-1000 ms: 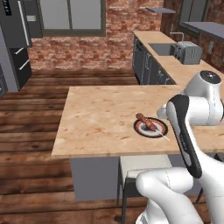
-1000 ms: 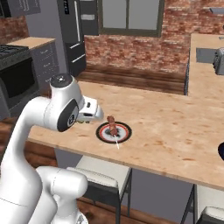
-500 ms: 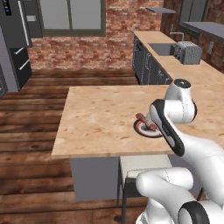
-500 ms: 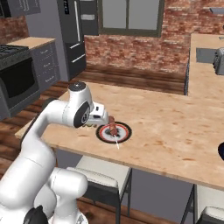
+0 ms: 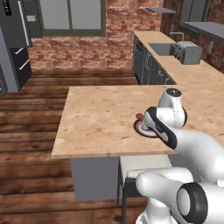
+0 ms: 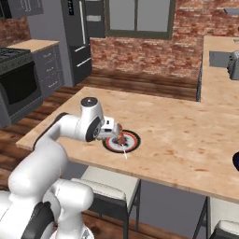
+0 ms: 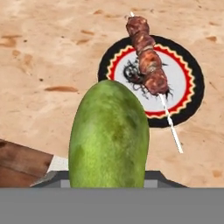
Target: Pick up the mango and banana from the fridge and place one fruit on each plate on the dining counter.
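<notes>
- My gripper (image 6: 113, 129), clamped on the mango (image 7: 109, 135), has swung down to the plate (image 7: 188, 103).
- A meat skewer (image 7: 148, 57) occupies that plate on the tabletop (image 5: 100, 118); release comes next.

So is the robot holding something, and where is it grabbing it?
Yes, the mango. It rises right out of the gripper, so the hold seems to be at its lower end. The fingers themselves are hidden behind the fruit.
</notes>
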### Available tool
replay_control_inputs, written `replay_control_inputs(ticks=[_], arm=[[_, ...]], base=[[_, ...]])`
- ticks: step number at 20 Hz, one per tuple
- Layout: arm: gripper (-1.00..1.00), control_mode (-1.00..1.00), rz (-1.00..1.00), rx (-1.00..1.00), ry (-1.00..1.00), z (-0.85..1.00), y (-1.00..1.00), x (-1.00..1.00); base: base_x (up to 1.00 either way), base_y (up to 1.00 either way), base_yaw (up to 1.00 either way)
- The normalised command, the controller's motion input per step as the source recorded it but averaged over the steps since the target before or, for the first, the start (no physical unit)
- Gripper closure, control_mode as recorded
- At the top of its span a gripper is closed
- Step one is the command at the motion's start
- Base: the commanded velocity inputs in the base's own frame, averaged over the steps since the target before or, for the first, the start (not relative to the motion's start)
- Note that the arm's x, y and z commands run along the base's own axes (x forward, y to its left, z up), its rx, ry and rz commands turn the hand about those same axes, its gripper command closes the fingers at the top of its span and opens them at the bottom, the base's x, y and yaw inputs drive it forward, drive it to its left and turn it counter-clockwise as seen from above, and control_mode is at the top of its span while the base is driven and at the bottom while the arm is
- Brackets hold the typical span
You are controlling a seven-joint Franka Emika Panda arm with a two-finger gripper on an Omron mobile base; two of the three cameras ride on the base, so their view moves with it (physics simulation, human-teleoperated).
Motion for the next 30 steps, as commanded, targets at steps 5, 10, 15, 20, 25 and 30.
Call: replay_control_inputs(ticks=[5,10,15,20,25,30], arm=[[1.00,-1.00,0.01,0.00,0.00,-0.41,-0.01,0.55],[1.00,-1.00,0.00,0.00,0.01,-0.42,-0.07,0.59],[1.00,-1.00,0.00,0.00,0.00,-0.25,-0.19,0.39],[1.00,-1.00,0.00,0.00,0.09,-0.40,-0.02,0.33],[1.00,-1.00,0.00,0.00,0.04,-0.30,-0.04,0.24],[1.00,-1.00,0.00,0.00,0.08,-0.30,-0.01,0.27]], base=[[0.00,0.00,0.00],[0.00,0.00,0.00],[0.00,0.00,0.00],[0.00,0.00,0.00],[0.00,0.00,0.00],[0.00,0.00,0.00]])
